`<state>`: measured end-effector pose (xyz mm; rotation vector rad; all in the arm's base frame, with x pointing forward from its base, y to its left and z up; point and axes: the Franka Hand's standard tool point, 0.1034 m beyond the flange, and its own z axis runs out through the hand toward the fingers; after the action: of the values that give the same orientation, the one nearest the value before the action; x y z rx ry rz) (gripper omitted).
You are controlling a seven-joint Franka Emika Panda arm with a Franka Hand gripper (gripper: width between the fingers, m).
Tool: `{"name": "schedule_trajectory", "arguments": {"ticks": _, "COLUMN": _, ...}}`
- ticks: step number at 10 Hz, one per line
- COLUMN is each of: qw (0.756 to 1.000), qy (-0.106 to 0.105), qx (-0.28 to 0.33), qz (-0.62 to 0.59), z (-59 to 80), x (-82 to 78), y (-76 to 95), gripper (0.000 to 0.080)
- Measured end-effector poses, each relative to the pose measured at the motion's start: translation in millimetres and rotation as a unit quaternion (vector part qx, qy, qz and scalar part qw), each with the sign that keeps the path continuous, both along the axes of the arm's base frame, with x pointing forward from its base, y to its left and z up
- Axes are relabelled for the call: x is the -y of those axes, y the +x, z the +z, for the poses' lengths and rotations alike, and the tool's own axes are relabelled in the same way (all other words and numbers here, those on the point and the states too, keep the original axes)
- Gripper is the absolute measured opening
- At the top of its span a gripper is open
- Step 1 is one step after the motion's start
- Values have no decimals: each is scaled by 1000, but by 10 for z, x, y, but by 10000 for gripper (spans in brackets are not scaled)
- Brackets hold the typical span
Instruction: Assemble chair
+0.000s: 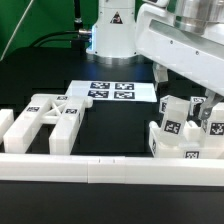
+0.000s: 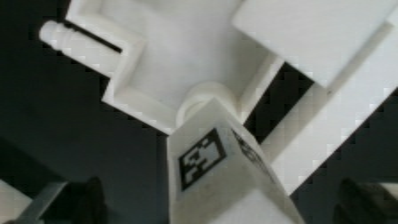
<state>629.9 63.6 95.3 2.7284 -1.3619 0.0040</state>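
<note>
The chair is in loose white parts. In the exterior view a cluster of tagged blocky pieces [image 1: 185, 128] stands at the right, and my gripper [image 1: 183, 90] hangs just over it, mostly hidden by the arm. Ladder-like frame pieces [image 1: 55, 115] lie at the left. In the wrist view an upright tagged piece [image 2: 222, 160] rises between my dark fingers [image 2: 63, 200], with a gap on each side, so the gripper [image 2: 214, 205] is open and holds nothing. Behind it lies a larger white part [image 2: 160, 70] with a ribbed peg [image 2: 63, 38].
The marker board [image 1: 112, 90] lies flat at the middle back. A long white border bar [image 1: 100, 165] runs along the front edge. The arm's white base [image 1: 110, 30] stands at the back. The table top is black.
</note>
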Motion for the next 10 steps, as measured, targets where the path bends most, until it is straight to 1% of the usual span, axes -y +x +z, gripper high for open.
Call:
{"name": "schedule_trajectory", "arguments": {"ticks": 2, "qw": 996, "qy": 3, "qx": -8, "qz": 92, "z": 0, "x": 9, "y": 1, "gripper": 649}}
{"name": "schedule_trajectory", "arguments": {"ticks": 4, "qw": 984, "qy": 6, "qx": -13, "qz": 175, "z": 3, "x": 16, "y": 8, "gripper": 649}}
{"name": "schedule_trajectory", "arguments": {"ticks": 5, "qw": 981, "qy": 7, "qx": -15, "qz": 194, "z": 5, "x": 18, "y": 9, "gripper": 649}}
{"name": "schedule_trajectory", "arguments": {"ticks": 8, "qw": 955, "qy": 11, "qx": -25, "qz": 296, "z": -19, "x": 62, "y": -5, "gripper": 649}}
{"name": "schedule_trajectory", "arguments": {"ticks": 9, "qw": 948, "qy": 11, "qx": -26, "qz": 317, "z": -24, "x": 86, "y": 0, "gripper": 606}}
{"name": "schedule_trajectory", "arguments": {"ticks": 10, "qw": 939, "qy": 10, "qx": -25, "qz": 343, "z": -22, "x": 136, "y": 22, "gripper": 470}}
